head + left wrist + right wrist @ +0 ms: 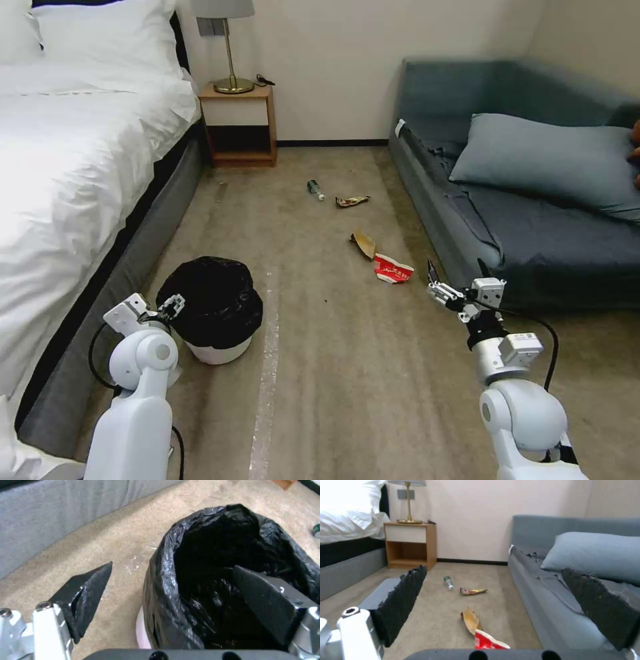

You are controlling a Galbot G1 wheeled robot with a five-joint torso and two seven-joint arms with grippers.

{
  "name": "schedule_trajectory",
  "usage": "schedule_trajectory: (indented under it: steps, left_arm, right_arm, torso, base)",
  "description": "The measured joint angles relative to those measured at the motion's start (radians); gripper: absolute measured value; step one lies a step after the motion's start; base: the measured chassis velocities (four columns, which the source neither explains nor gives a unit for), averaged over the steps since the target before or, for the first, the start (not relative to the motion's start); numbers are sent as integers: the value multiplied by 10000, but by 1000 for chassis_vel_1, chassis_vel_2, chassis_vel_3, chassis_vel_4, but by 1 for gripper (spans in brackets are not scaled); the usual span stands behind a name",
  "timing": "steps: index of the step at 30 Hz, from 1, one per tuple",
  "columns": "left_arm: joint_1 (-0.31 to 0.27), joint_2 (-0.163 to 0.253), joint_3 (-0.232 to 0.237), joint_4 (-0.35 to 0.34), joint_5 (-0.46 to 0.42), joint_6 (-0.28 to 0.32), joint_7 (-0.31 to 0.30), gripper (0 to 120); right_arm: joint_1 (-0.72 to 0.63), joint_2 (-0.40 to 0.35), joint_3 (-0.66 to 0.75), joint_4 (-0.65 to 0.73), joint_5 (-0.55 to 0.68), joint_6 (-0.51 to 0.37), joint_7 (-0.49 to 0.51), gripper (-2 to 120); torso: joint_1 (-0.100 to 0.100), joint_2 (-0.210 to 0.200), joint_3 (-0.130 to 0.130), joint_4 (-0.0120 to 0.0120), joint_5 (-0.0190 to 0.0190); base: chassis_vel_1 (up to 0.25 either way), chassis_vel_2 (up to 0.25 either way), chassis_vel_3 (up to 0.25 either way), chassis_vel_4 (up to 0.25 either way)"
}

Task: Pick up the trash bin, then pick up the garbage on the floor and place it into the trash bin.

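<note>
— Trash bin [215, 313] lifted yet?
— No; it stands on the carpet by the bed. Your left gripper [171, 592] straddles its rim, jaws apart. Right gripper [434, 280] gapes empty; garbage [393, 269] lies uncollected.

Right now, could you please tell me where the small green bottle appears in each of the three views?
Head view: the green bottle lies mid-carpet, left of the snack wrapper.
Left wrist view: a green sliver, likely it, cut off beyond the trash bin.
Right wrist view: on the carpet beside the wrapper.
Shared landmark: the nightstand behind it.
</note>
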Motion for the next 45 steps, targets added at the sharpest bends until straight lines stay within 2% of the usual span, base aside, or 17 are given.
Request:
schedule_trajectory:
  steps: [8, 10, 13, 14, 16, 19, 20, 22, 24, 25, 27, 29, 32, 33, 40, 44, 45]
  left_arm:
    - [-324, -47, 130, 729, 34, -55, 331, 95]
    - [-334, -53, 148, 824, 77, -87, 424, 90]
    - [-396, -59, 168, 1197, 160, -182, 568, 75]
    - [-396, -59, 168, 1197, 160, -182, 568, 75]
    - [-413, -59, 154, 1428, 202, -260, 621, 64]
    - [-367, -44, 132, 1484, 228, -343, 672, 52]
    - [-367, -44, 132, 1484, 228, -343, 672, 52]
    - [-325, -40, 116, 1473, 236, -378, 693, 41]
    - [-320, -40, 114, 1465, 238, -385, 694, 38]
    - [-312, -39, 111, 1455, 248, -404, 704, 30]
    - [-306, -38, 110, 1454, 255, -418, 721, 29]
    - [-283, -37, 108, 1475, 290, -480, 797, 16]
    - [-267, -36, 100, 1498, 305, -517, 829, 12]
    - [-242, -34, 93, 1514, 321, -550, 935, 7]
    - [-60, 10, 49, 1477, 438, -638, 1226, 5]
    - [265, -6, 19, 813, 890, -648, 1575, 5]
    - [418, -6, -29, 319, 1119, -626, 1667, 5]
  right_arm:
    - [-179, 35, 25, 163, -46, 71, -88, 100]
    - [-198, 41, 38, 186, -48, 88, -93, 100]
    - [-242, 70, 41, 240, -51, 130, -97, 100]
    - [-242, 70, 41, 240, -51, 130, -97, 100]
    - [-270, 96, 30, 265, -60, 161, -110, 100]
    - [-288, 103, 28, 268, -63, 187, -123, 100]
    - [-288, 103, 28, 268, -63, 187, -123, 100]
    - [-295, 110, 16, 269, -65, 210, -127, 100]
    - [-297, 117, 5, 268, -67, 220, -128, 100]
    - [-302, 136, -21, 262, -69, 242, -130, 100]
    - [-306, 151, -42, 254, -73, 259, -135, 100]
    - [-316, 184, -98, 233, -94, 315, -177, 100]
    - [-319, 189, -110, 232, -111, 328, -191, 100]
    - [-319, 190, -119, 231, -139, 337, -191, 100]
    - [-317, 168, -220, 238, -341, 348, -26, 100]
    - [-294, 179, -383, 210, -621, 474, 335, 100]
    - [-195, 198, -425, 68, -723, 778, 476, 100]
  torso:
    - [0, 0, 0, -1, -1]
    - [0, 0, 0, -1, 0]
    - [0, 0, 0, -1, 0]
    - [0, 0, 0, -1, 0]
    - [0, 0, 0, -1, -1]
    - [0, 0, 0, 0, -1]
    - [0, 0, 0, 0, -1]
    - [0, 0, 0, 0, -1]
    - [0, 0, 0, 0, -1]
    - [0, 0, 0, 0, 0]
    - [0, 0, 0, 0, 0]
    - [0, 0, 0, 0, 0]
    - [0, 0, 0, 0, -1]
    - [0, 0, 0, 0, 0]
    - [0, 0, 0, 0, 0]
    - [0, 0, 0, -1, -5]
    - [0, 0, 0, -1, -2]
  base:
    - [0, 0, 0, 0]
    - [0, 0, 0, 0]
    - [0, 0, 0, 0]
    - [0, 0, 0, 0]
    - [0, 0, 0, 0]
    - [0, 0, 0, 0]
    - [0, 0, 0, 0]
    - [0, 0, 0, 0]
    - [0, 0, 0, 0]
    - [0, 0, 0, 0]
    - [0, 0, 0, 0]
    - [0, 0, 0, 0]
    - [0, 0, 0, 0]
    - [0, 0, 0, 0]
    - [0, 0, 0, 0]
    - [0, 0, 0, 0]
    - [0, 0, 0, 0]
